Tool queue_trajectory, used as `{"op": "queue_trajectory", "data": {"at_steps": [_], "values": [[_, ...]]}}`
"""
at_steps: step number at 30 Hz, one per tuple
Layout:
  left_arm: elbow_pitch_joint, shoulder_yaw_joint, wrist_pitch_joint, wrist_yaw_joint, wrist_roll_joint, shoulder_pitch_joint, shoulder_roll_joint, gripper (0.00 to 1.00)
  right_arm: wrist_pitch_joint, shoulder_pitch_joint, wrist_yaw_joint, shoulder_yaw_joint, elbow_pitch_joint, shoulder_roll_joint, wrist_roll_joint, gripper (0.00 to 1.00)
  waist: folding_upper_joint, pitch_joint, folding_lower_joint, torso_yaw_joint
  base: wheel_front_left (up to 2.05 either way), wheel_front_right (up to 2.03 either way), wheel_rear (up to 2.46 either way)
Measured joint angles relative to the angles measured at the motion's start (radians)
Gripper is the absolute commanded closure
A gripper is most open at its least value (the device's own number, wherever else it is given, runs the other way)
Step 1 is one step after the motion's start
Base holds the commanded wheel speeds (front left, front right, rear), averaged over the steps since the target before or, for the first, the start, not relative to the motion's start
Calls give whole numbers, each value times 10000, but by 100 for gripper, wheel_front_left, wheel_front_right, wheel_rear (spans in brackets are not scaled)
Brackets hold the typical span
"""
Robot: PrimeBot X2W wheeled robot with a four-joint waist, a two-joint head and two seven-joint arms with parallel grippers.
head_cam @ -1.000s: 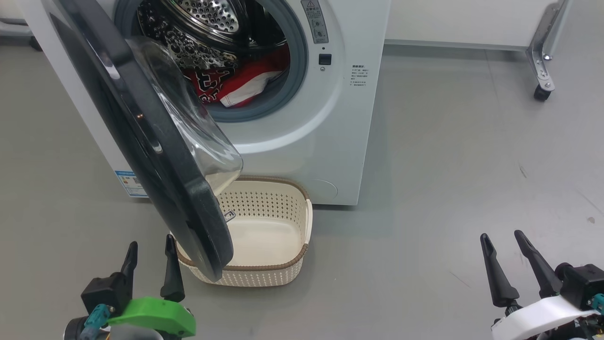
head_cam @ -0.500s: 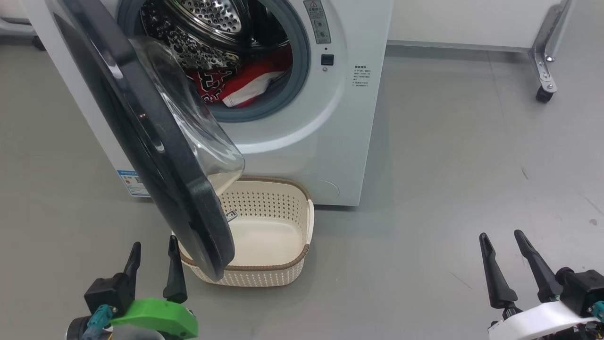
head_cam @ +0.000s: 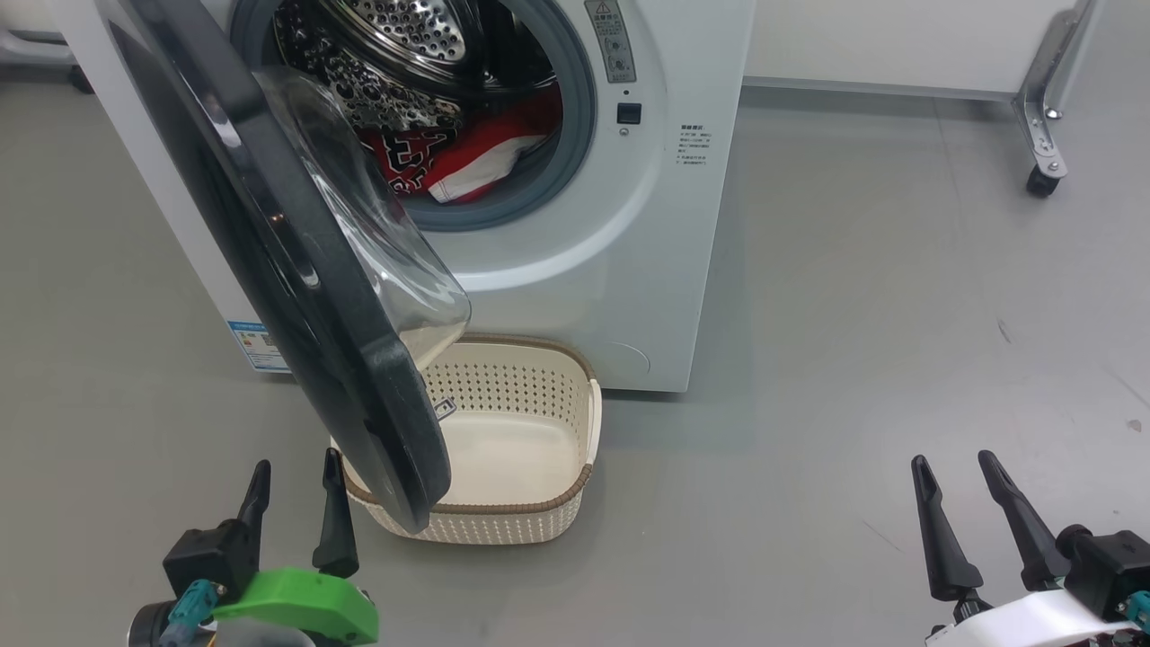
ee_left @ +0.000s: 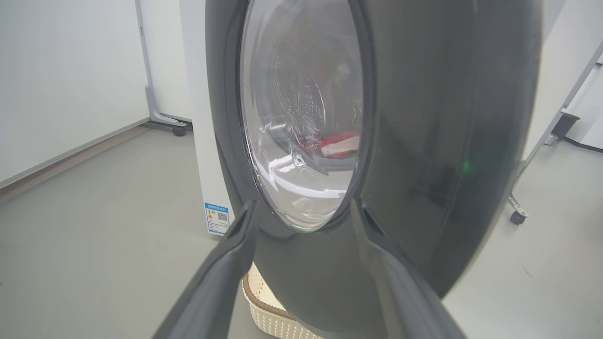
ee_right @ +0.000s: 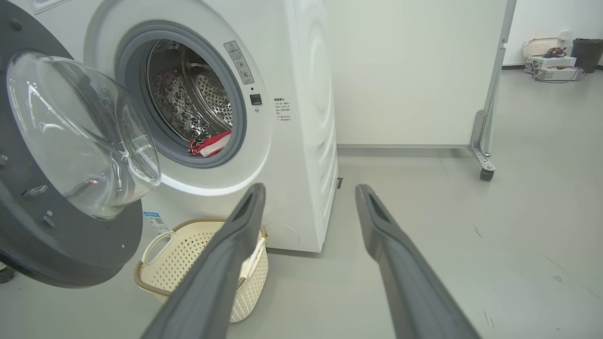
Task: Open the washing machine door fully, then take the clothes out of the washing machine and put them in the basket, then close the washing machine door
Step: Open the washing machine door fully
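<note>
Two hands, both with fingers spread wide and nothing between them. In the head view the left hand (head_cam: 297, 460) sits low at seven o'clock, just beside the bottom edge of the door (head_cam: 386, 431), while the right hand (head_cam: 952, 458) waits at five o'clock over bare floor (head_cam: 809, 359), well apart from everything. The door is only part open, angled out from the washing machine (head_cam: 629, 270) at ten o'clock, so opening it fully looks like the step in hand.

The clothes (head_cam: 467, 153) lie red and white in the bottom of the drum mouth at twelve o'clock. The basket (head_cam: 503, 530) is on the floor at six o'clock, tight against the machine's front and empty, with its left part under the door's lower edge.

Now the worries. That glossy rim gives fingers little to bite on, so a push could skid off. I can't tell whether the door clears the basket (it looks close), and a swing might nudge it aside. With the door half across, a reach into the drum risks knocking the glass bowl (head_cam: 395, 261), and a dropped shirt could land on the floor instead.
</note>
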Motion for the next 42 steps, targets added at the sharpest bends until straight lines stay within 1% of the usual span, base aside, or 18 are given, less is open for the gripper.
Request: {"op": "queue_trajectory", "data": {"at_steps": [9,11,28,29,30,32,35,42], "values": [[-2,0,0,0,13,0,0,0,0,103,23,-127,-73,140,-132,0,0,27,0,24,0,0,0],[-2,0,0,0,13,0,0,0,0,169,82,-153,-75,157,-174,0,0,35,0,28,0,0,0],[-33,-6,0,-10,13,1,0,0,0,344,236,-385,-113,443,-332,0,0,113,0,72,0,0,0],[-15,-42,0,-58,17,1,8,10,0,360,267,-389,-113,447,-334,0,0,118,0,77,0,0,0],[-12,-82,0,-125,100,1,13,100,0,368,267,-395,-113,458,-337,0,0,123,0,80,0,0,0],[-69,-104,0,-174,253,1,13,100,0,373,270,-414,-113,476,-341,0,0,133,0,87,0,0,0],[-121,-100,0,-174,251,1,13,100,0,376,353,-451,-113,502,-345,0,0,149,0,99,0,0,0],[-268,27,0,-186,249,1,13,100,0,380,399,-541,-109,535,-433,0,0,173,0,160,0,0,0]]}}
